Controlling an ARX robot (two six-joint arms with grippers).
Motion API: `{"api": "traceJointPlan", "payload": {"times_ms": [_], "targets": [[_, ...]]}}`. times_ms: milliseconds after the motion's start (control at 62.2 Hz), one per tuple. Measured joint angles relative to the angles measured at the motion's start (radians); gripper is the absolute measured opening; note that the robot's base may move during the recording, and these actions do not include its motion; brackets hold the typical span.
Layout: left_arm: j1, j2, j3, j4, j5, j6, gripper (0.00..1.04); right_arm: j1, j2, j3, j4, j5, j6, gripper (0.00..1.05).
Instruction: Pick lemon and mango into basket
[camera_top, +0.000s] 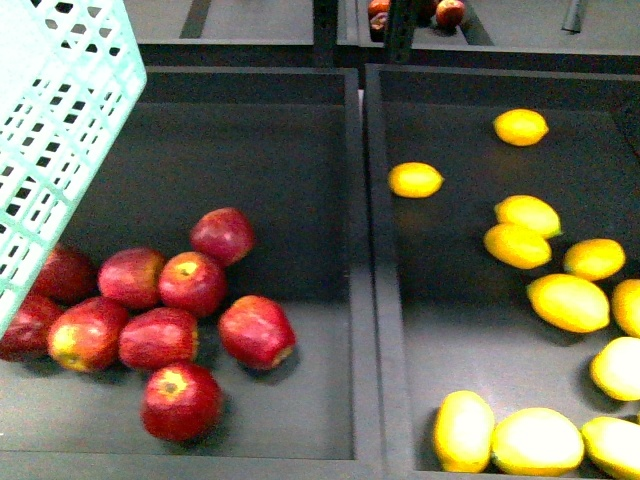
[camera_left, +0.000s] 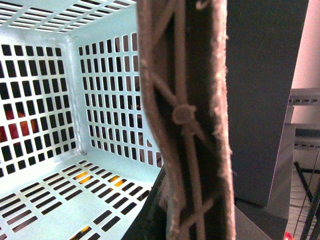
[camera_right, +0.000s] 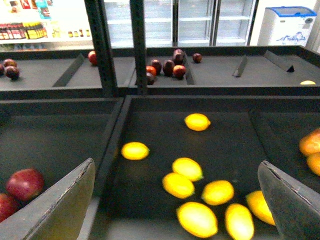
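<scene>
Right pincer (camera_right: 176, 161) gaping, empty, above lemons (camera_right: 135, 150), basket (camera_top: 60, 130) tilted aloft, left pincer seemingly hidden behind handle (camera_left: 185, 120), hold unclear.

Two dark grey bins (camera_top: 260, 150), side by side.
Left: red apples (camera_top: 190, 285) clustered at near-left corner. Right: lemons (camera_top: 517, 245) scattered toward right edge.

At far left, basket (camera_top: 60, 130) over left bin (camera_top: 270, 150), apples (camera_top: 192, 283) in that bin, lemons (camera_top: 517, 245) in right bin (camera_top: 450, 300)

No legible text; the blue mark on the white freezer (camera_right: 292, 27) is blurred.
</scene>
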Motion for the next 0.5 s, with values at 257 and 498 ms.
{"api": "traceJointPlan", "payload": {"times_ms": [257,498], "targets": [[0.0,0.0,0.0,0.0,0.003,0.001,0.06,0.0,0.0,0.0,0.0,0.001,0.0,0.96],[0.008,0.0,0.0,0.0,-0.028,0.021,0.06,0.0,0.0,0.0,0.0,-0.006,-0.001,0.96]]}}
